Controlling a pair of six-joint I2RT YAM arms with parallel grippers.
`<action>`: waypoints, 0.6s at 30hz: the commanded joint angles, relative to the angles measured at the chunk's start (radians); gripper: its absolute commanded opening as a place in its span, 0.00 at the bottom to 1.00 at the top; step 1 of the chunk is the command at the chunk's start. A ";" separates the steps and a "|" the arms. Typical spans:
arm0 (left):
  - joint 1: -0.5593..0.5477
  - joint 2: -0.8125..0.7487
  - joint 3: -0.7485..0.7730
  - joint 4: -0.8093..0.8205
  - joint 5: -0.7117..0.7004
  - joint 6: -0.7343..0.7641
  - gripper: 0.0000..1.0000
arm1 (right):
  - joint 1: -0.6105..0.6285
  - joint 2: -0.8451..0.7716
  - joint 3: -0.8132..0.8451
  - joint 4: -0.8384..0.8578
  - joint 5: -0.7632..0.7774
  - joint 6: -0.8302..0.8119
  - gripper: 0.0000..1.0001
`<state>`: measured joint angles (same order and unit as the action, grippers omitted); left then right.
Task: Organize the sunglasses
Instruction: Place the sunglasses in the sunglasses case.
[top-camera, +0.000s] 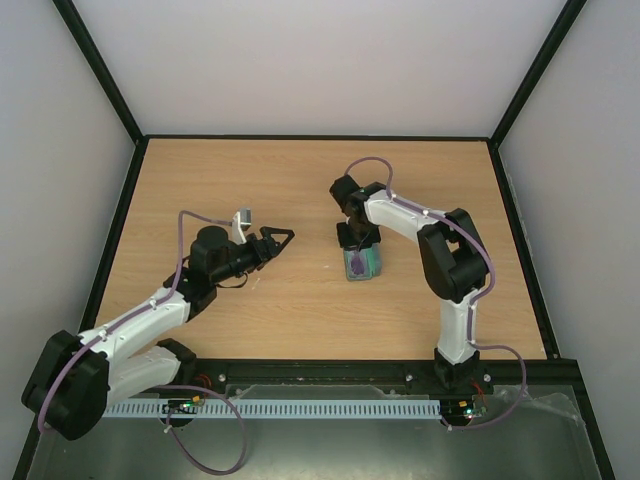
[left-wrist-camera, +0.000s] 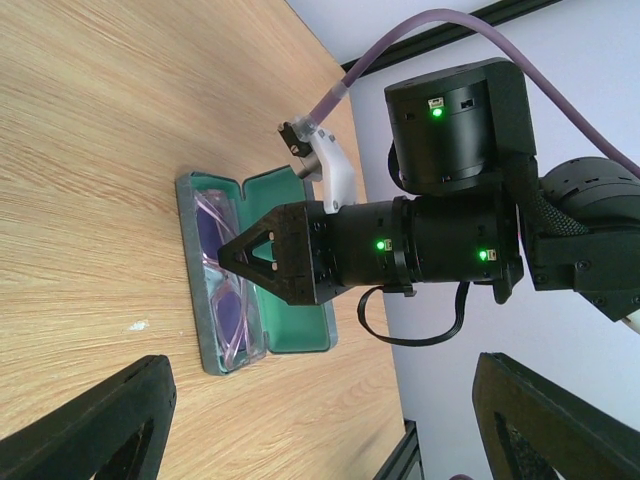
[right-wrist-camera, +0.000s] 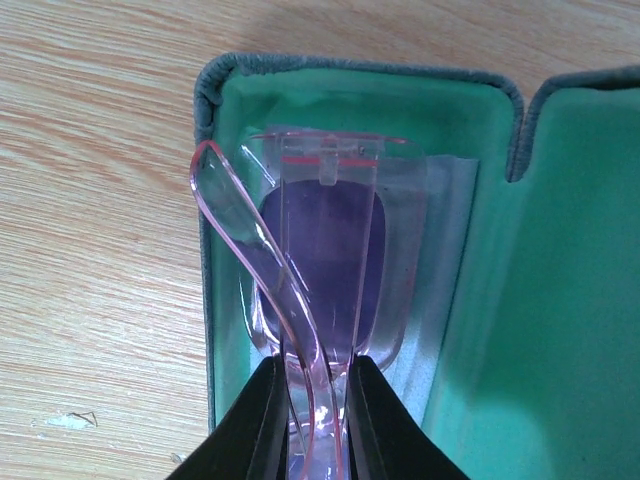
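One right pincer (right-wrist-camera: 317, 375), nearly closed, clamping sunglasses (right-wrist-camera: 330, 240)

Lab robot cell, white panels (top-camera: 320, 60), wooden table (top-camera: 300, 310)

A light wooden bench (top-camera: 250, 180) is shown, its grain running from left to right in the top view, with black rails along the far and side edges. An oblong case (top-camera: 373, 268) is laid directly on it, right of the middle. The case is opened out, its two halves set side by side on the wood and joined along one long edge. It is grey-blue on the outside and lined in green. A small pale fleck (left-wrist-camera: 135, 325) is seen on the bare wood near the case, apart from it.
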<state>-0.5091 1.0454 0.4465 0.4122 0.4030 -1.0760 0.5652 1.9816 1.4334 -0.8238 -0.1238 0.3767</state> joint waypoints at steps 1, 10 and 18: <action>0.007 0.005 -0.005 0.010 0.005 0.016 0.84 | 0.007 0.021 0.025 0.018 0.032 -0.016 0.12; 0.007 0.009 -0.001 0.004 0.003 0.019 0.84 | -0.005 0.032 0.019 0.036 0.025 -0.024 0.12; 0.006 0.026 0.013 -0.008 0.007 0.029 0.84 | -0.005 0.014 -0.009 0.049 0.020 -0.025 0.22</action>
<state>-0.5091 1.0626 0.4465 0.4114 0.4030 -1.0657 0.5629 1.9938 1.4387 -0.8021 -0.1127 0.3614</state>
